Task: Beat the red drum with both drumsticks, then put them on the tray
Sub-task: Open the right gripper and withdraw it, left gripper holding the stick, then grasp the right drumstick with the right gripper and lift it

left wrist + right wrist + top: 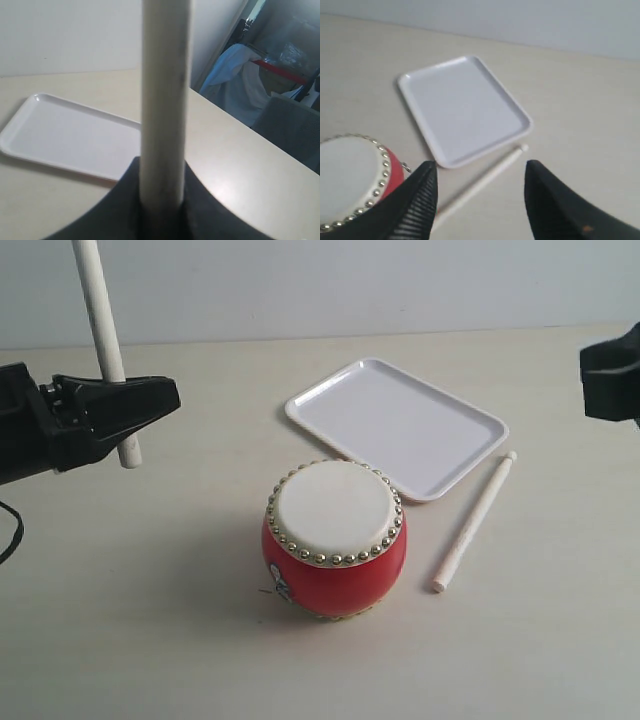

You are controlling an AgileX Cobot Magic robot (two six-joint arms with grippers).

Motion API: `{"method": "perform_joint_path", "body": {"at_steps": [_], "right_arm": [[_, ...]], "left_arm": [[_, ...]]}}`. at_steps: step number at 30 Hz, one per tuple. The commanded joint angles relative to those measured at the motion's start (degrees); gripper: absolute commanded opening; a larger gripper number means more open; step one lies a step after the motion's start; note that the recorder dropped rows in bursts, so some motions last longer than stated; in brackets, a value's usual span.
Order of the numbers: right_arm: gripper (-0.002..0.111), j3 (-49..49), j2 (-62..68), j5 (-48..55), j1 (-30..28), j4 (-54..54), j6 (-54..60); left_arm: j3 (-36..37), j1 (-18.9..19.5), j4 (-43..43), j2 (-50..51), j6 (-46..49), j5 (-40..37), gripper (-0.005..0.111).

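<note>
On the left, the left end effector [140, 400] is clamped on 1 drumstick [100, 310], held nearly upright above the counter [130, 640], probably so its upper end can swing down as a beater. The red drum [335, 540] stands to the right of that end effector and nearer, well apart from it, with its skin facing up. The tray [400, 420] lies just behind the drum, bare, ready to take both sticks. The 2nd drumstick [473, 523] lies flat on the counter, its far tip just beside the tray's right corner. The right end effector [480, 167] moves half open and empty, high up to the right of that stick, seemingly on its way to pick it.
</note>
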State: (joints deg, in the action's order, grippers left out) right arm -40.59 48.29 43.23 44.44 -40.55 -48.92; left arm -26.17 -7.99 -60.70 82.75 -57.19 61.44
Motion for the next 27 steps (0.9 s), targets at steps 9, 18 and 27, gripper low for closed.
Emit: {"method": "perform_joint_path", "body": {"at_steps": [9,18,27], "right_arm": [[0.050,0.2,21.1,3.1,-0.3,0.7,-22.9],[0.050,-8.9,35.5,1.8,-9.8,22.8,-4.4],[0.050,-13.5,44.7,-0.2,-14.9,25.1,-3.2]], "left_arm": [[-0.4,0.2,0.0,-0.1,0.7,0.7,0.000],[-0.4,0.1,-2.4,-0.1,0.6,0.8,0.000],[-0.4,0.1,-3.1,-0.1,-0.3,0.8,0.000]]}}
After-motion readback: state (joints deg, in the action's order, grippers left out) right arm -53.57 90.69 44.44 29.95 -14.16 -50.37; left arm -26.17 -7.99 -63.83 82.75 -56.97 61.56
